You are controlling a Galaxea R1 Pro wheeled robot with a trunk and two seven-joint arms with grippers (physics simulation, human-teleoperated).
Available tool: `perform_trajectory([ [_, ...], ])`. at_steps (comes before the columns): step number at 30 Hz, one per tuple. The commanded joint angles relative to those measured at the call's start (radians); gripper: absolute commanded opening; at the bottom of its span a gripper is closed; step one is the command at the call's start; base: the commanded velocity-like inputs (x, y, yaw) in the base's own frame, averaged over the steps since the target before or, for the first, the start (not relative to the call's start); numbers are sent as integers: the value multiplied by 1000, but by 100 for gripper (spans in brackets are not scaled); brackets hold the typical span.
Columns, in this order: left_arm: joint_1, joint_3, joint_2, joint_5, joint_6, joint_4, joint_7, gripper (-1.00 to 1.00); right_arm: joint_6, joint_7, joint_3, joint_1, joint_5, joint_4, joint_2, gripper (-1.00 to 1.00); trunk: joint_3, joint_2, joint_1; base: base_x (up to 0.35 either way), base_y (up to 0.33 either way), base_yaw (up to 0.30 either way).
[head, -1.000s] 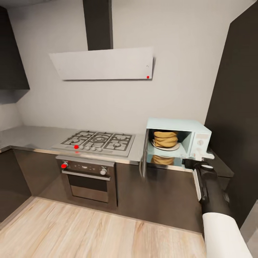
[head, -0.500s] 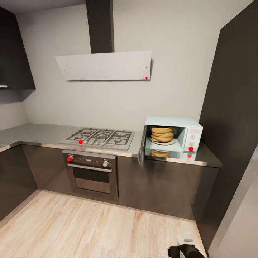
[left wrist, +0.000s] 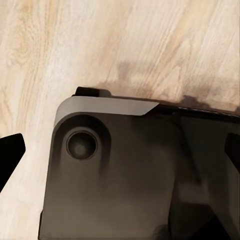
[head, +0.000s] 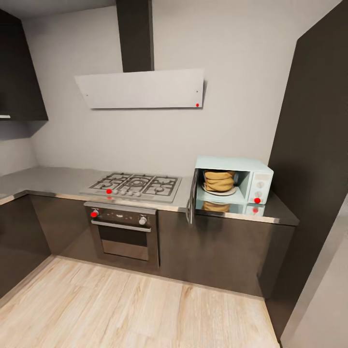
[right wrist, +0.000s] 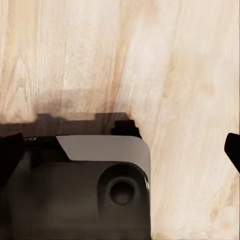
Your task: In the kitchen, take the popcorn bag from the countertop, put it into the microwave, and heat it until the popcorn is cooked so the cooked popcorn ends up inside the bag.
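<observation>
Mint-blue metal and dark glass are catching the eye at the right end of the kitchen: the microwave (head: 234, 180) is sitting on the grey steel desk (head: 53, 180), which serves as the countertop over dark cabinet fronts. Its door (head: 192, 197) is standing swung wide open toward the gas hob (head: 137, 186), leaving the cavity exposed. Inside, on a pale round plate, the popcorn bag (head: 219, 181) is resting upright, a squat mustard-brown sack with wrinkled, banded sides and a rolled rim, filling much of the cavity's height. Its reflection is glinting on the shiny desk just below. No loose popcorn is visible, and the bag's top is too small to read. A red light dot is glowing at the lower corner of the microwave's control panel, beneath two round knobs.

The bag appears to be placed there ready for heating; judging by the open door, closing it and starting the oven are probably what is left.

An oven (head: 124, 234) is sitting under the hob, and a pale slanted hood (head: 140, 88) is hanging on the wall above.

Both wrist cameras are looking down over the robot's dark base (left wrist: 130, 175) at a light wooden floor (right wrist: 175, 65). Dark tips of each hand (left wrist: 120, 155) (right wrist: 120, 155) are edging into those pictures far apart, so both hands are spread wide and gripping nothing.
</observation>
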Motion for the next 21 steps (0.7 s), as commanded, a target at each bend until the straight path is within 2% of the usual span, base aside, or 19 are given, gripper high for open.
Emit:
perform_trajectory([
  [1, 0, 3, -1, 7, -2, 0, 0, 100, -13, -1, -7, 16, 12, 2, 1, 100, -1, -1, 0, 0, 0, 0],
  [3, 0, 3, -2, 8, -2, 2, 1, 100, -81, 3, -9, 45, 9, 2, 3, 100, -1, -1, 0, 0, 0, -90],
  [6, 0, 3, -2, 8, -1, 2, 1, 100, -106, 3, -11, 52, 3, 2, 5, 100, -1, -1, 0, 0, 0, -212],
  [17, 0, 3, -4, 12, -4, 4, 0, 100, -105, 3, -11, 54, 3, 3, 8, 100, -1, -1, 0, 0, 0, -251],
  [21, 0, 4, -4, 13, -4, 4, 1, 100, -104, 3, -11, 54, 3, 2, 7, 100, -1, -1, 0, 0, 0, -104],
])
